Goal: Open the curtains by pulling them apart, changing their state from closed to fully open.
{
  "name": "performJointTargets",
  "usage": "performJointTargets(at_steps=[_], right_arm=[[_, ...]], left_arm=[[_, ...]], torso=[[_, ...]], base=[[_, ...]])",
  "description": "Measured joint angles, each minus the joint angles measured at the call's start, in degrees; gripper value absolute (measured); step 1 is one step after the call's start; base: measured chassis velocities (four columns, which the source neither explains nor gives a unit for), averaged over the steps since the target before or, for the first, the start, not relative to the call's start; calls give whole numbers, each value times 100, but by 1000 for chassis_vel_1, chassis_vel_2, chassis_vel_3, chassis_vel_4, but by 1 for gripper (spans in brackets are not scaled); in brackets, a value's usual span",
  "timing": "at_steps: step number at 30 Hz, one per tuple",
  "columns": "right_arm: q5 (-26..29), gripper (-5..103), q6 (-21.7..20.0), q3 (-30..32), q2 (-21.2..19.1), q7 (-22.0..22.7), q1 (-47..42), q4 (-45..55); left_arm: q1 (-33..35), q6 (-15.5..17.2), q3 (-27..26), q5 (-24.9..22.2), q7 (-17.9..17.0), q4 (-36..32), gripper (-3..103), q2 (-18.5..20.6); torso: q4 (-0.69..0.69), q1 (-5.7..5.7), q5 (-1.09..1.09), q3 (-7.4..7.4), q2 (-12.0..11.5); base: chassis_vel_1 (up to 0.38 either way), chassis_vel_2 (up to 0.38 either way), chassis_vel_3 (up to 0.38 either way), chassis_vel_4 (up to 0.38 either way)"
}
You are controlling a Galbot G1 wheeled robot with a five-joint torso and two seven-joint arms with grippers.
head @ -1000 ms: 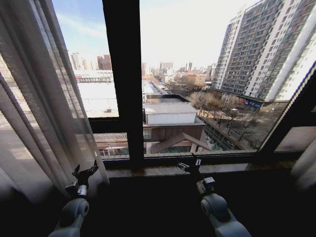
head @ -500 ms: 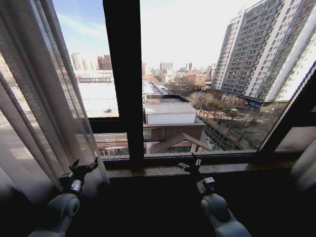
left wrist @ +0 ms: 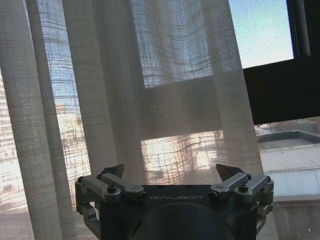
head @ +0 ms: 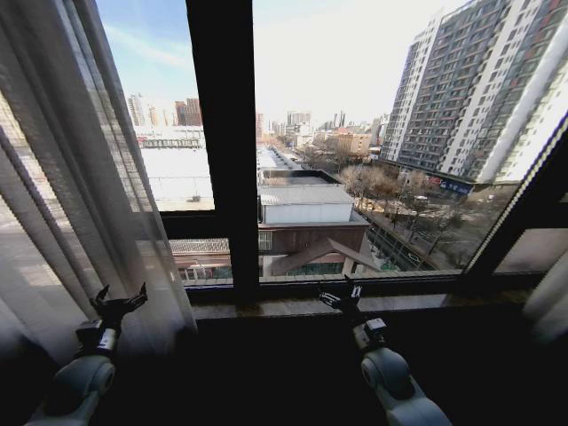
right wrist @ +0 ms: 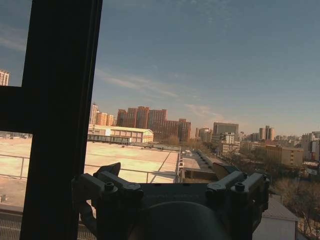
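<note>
Sheer left curtain [head: 62, 177] now hangs right ahead of my left gripper [head: 117, 302], which swung outward, jaws wide, holding nothing. Right gripper [head: 342, 295] hasn't budged, jaws wide too, so the window's nearly clear.

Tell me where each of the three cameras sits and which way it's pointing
Head view: high on the robot, facing the window; both arms show, left gripper open by the left curtain, right gripper near the sill.
Left wrist view: behind the open left gripper, facing the curtain.
Right wrist view: behind the open right gripper, facing the dark window frame.
Shared: the frame.
</note>
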Motion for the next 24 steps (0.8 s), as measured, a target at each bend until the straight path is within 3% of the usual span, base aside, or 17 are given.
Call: performJointTargets(at_steps=[9, 13, 16, 24], right_arm=[[0, 100, 0, 0, 0, 0, 0, 0], [0, 100, 0, 0, 0, 0, -1, 0], [0, 100, 0, 0, 0, 0, 0, 0], [0, 100, 0, 0, 0, 0, -1, 0]], left_arm=[[-78, -87, 95, 0, 9, 70, 100, -82], [-120, -641, 246, 16, 169, 428, 100, -240], [-128, -839, 321, 23, 211, 577, 100, -350], [-174, -964, 385, 87, 213, 731, 100, -429]], torso=[[1, 0, 0, 0, 0], [0, 0, 1, 0, 0], [2, 0, -1, 0, 0], [1, 0, 0, 0, 0]], base=[[0, 0, 0, 0], [0, 0, 0, 0], [0, 0, 0, 0], [0, 0, 0, 0]])
